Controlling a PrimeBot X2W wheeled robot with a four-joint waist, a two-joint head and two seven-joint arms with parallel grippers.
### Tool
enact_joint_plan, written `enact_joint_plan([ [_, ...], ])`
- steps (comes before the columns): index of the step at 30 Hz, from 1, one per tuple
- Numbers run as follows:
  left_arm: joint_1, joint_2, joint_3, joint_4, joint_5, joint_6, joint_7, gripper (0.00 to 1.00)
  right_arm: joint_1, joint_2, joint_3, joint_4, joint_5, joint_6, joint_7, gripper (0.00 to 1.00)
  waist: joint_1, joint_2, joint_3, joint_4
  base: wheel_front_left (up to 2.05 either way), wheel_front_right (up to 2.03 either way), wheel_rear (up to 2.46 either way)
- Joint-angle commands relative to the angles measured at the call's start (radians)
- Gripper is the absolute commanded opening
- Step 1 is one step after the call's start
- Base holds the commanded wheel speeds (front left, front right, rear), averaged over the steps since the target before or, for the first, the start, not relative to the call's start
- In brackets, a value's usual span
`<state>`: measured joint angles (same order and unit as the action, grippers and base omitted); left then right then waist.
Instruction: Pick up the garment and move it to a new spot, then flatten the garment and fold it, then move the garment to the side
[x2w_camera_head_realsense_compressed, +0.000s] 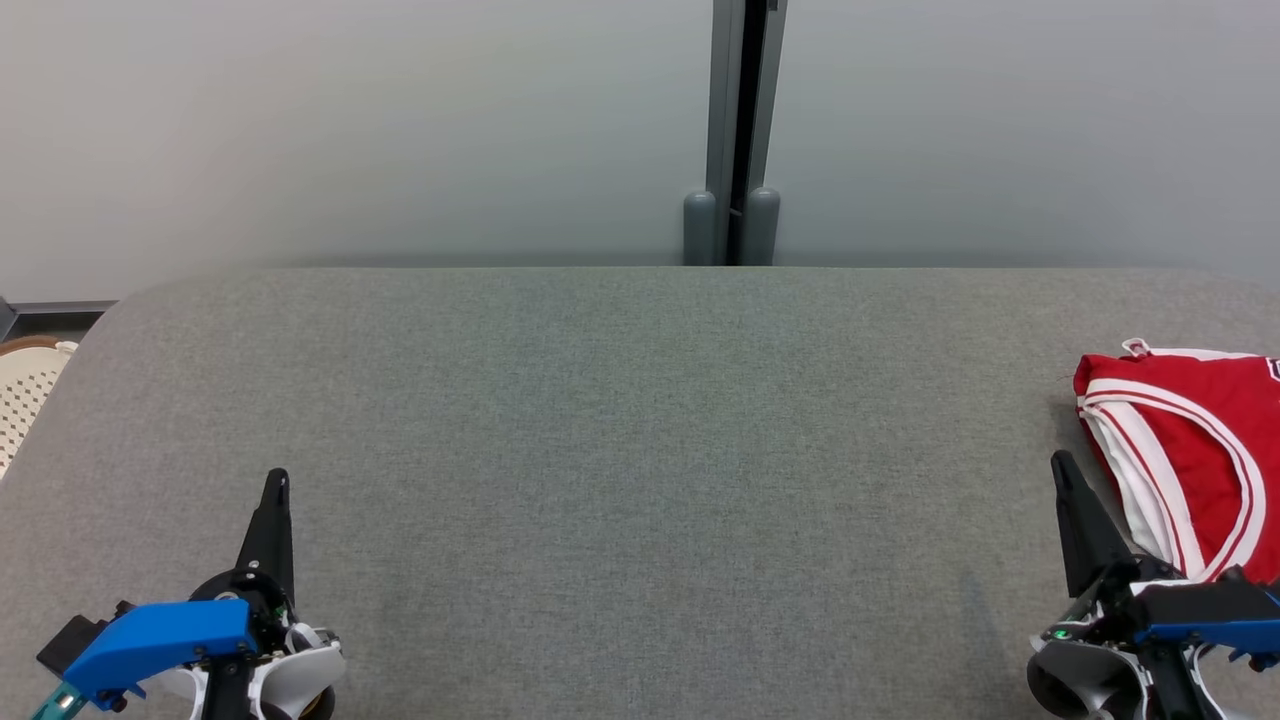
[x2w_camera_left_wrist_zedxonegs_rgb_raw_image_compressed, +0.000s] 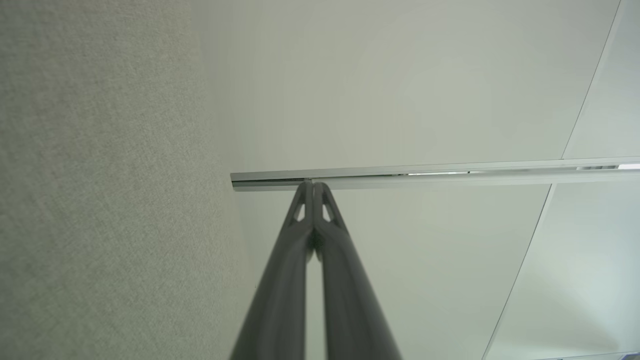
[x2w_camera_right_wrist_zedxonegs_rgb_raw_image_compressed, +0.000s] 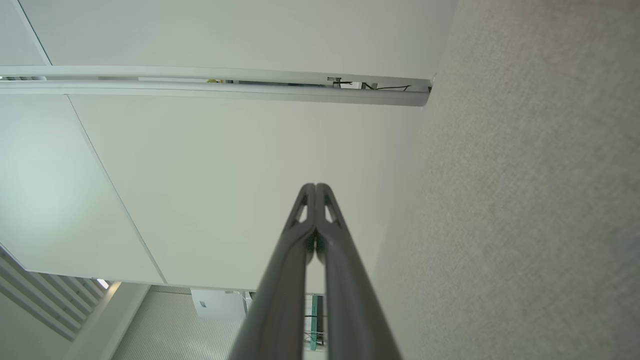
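The left end effector (x2w_camera_head_realsense_compressed: 278, 482) and the right end effector (x2w_camera_head_realsense_compressed: 1060, 462) both have their fingers pressed together on nothing above the grey counter (x2w_camera_head_realsense_compressed: 640, 450), while the folded red-and-white garment (x2w_camera_head_realsense_compressed: 1190, 440) lies just beside the right one's outer side, well apart from the left.
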<state>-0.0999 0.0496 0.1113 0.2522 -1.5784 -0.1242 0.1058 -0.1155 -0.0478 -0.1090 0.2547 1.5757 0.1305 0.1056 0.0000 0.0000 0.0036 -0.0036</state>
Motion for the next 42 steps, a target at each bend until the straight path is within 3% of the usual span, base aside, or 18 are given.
enact_joint_plan([
  [1, -0.014, 0.001, 0.003, -0.008, -0.022, -0.011, 0.007, 0.0, 0.012, -0.004, -0.006, -0.01, 0.024, 0.0, 0.008, 0.0, 0.0, 0.0, 0.0, 0.001, 0.0, 0.0, 0.0],
  [42, -0.014, 0.001, 0.004, -0.011, -0.036, -0.012, 0.012, 0.0, 0.013, -0.004, -0.007, -0.014, 0.038, 0.0, 0.012, 0.0, 0.0, 0.0, 0.0, 0.004, 0.0, 0.0, 0.0],
])
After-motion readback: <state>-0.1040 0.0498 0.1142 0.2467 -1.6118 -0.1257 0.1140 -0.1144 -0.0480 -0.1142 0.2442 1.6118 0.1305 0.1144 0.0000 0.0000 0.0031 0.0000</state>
